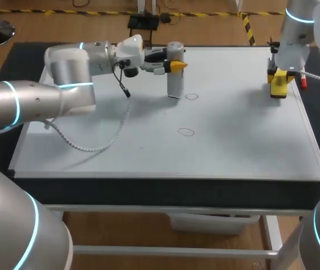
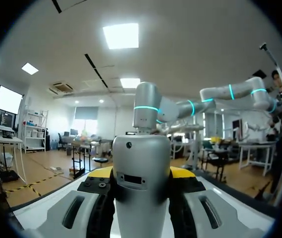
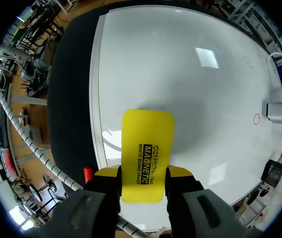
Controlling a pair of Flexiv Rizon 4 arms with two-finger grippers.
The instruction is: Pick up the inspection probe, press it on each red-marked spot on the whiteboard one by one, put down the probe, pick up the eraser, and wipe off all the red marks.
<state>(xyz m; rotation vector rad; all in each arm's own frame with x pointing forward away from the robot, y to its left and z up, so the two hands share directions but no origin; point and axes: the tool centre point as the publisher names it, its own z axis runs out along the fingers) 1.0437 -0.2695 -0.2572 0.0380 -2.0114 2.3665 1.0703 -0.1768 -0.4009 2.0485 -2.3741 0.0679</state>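
The 2 tools are in hand but nothing is wiped: the far red mark [image 1: 191, 97] and the near red mark [image 1: 186, 132] both show on the whiteboard [image 1: 233, 152], so I judge pressing underway and erasing ahead (which spots are already pressed, I cannot tell). The left gripper [image 1: 174, 64] is clamped on the inspection probe [image 1: 174, 84], which stands upright just beside the far mark. The right gripper [image 3: 143, 178] pinches the yellow eraser [image 3: 147, 148] near the board's right edge.
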